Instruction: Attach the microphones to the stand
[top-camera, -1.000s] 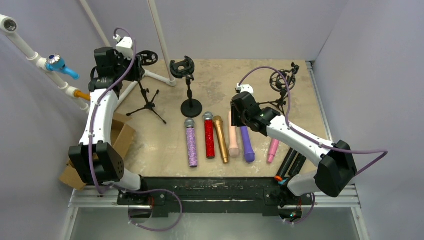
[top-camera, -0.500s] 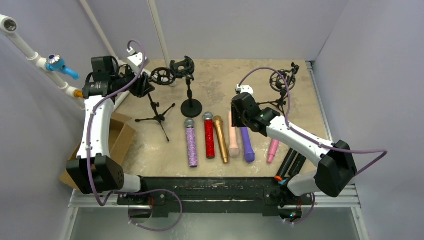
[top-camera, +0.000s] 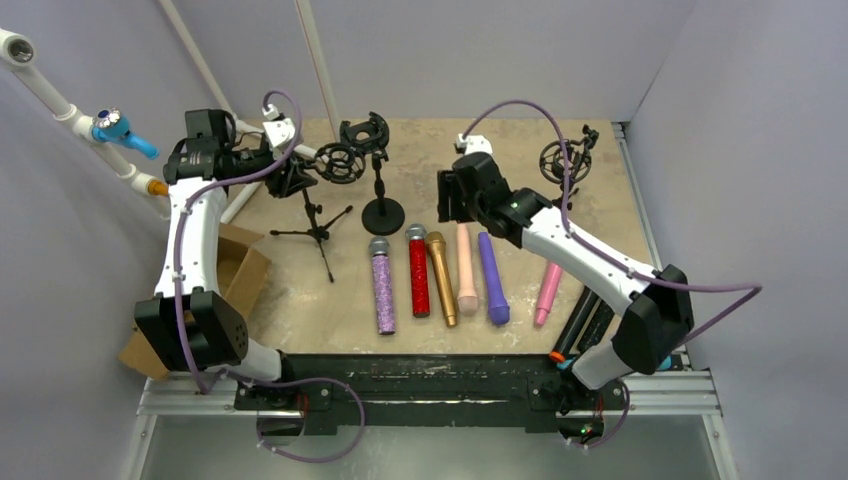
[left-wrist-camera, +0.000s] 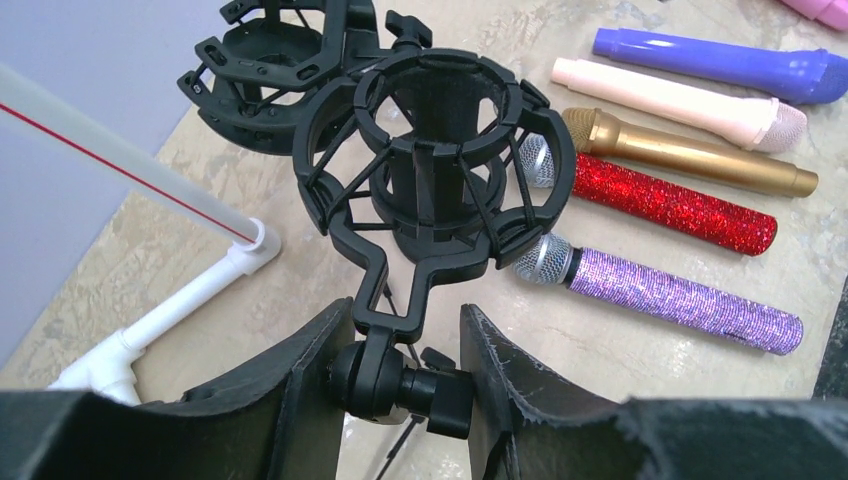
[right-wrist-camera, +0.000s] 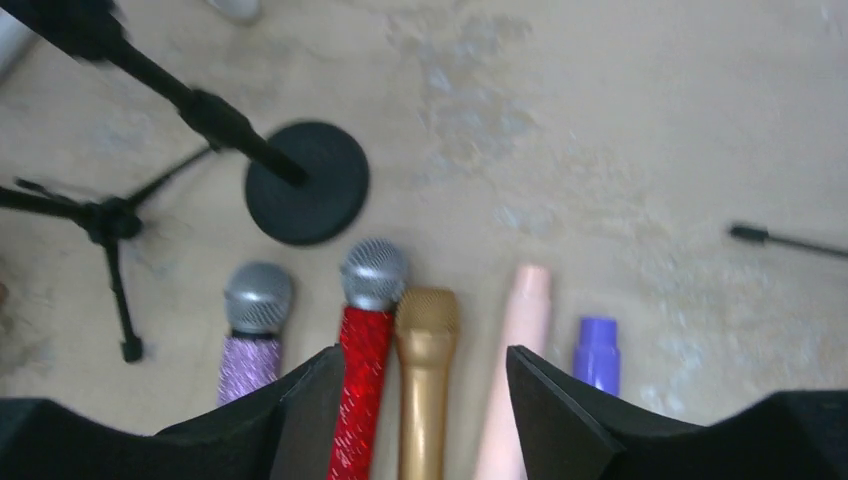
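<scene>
Left wrist | left pincer (left-wrist-camera: 405, 335) pinching tripod stand (left-wrist-camera: 430, 265) joint (its ring just beyond)

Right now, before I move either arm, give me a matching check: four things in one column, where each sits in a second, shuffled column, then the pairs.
Things:
1. tripod stand
2. red mic
3. pink mic
4. round-base stand

Places:
A. right of the purple mic, with a gap between them
B. gripped between the left fingers
C. upright just behind the lavender mic's head
D. lying between the lavender mic and the gold mic

Pairs: 1-B; 2-D; 3-A; 4-C
</scene>
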